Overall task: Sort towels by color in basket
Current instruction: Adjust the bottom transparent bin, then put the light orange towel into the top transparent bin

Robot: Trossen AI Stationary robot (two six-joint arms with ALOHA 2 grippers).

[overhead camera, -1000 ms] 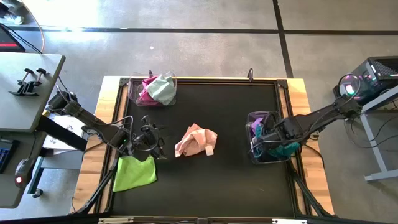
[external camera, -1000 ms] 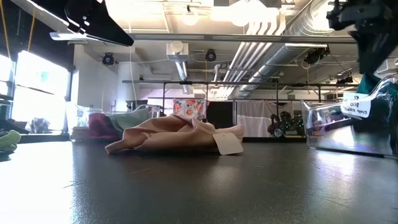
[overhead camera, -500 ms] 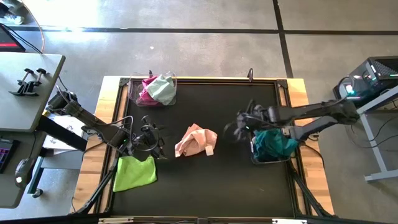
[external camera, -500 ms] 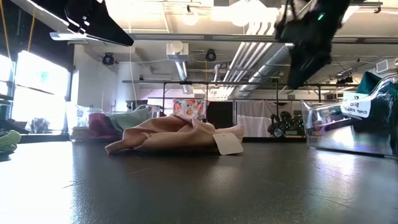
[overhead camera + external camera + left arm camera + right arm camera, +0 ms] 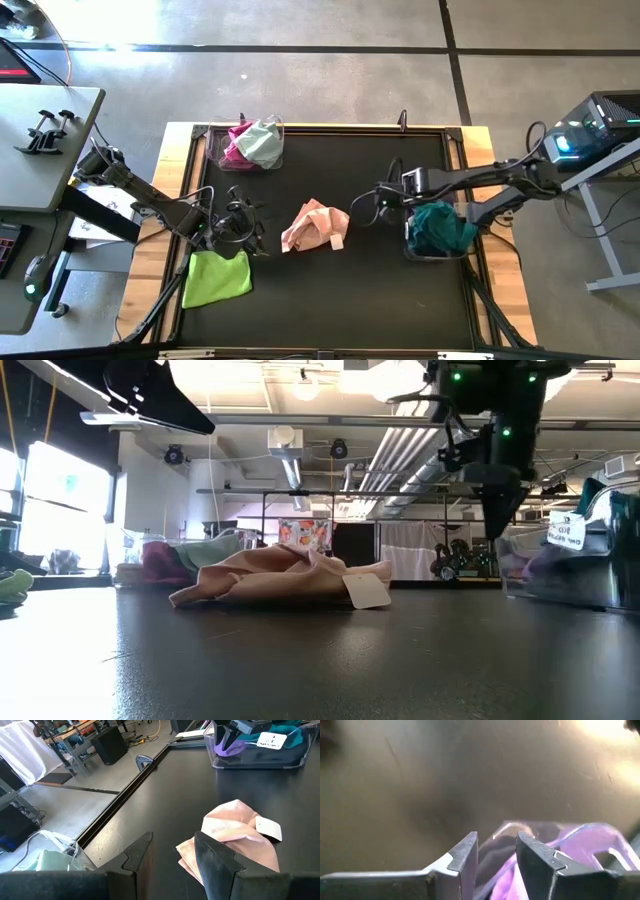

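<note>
Two clear bins (image 5: 245, 145) (image 5: 435, 235), six towels (image 5: 316, 226), two claws (image 5: 243, 226) (image 5: 368, 205).

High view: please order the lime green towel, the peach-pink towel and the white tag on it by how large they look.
1. and 2. lime green towel and peach-pink towel: they look alike, so I do not rank them.
3. white tag: clearly the smallest.

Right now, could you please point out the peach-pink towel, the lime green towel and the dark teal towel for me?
peach-pink towel (image 5: 314, 226): high view, middle of the crumpled cloth.
lime green towel (image 5: 217, 278): high view, centre of the flat cloth.
dark teal towel (image 5: 438, 229): high view, top of the heap in the right bin.
</note>
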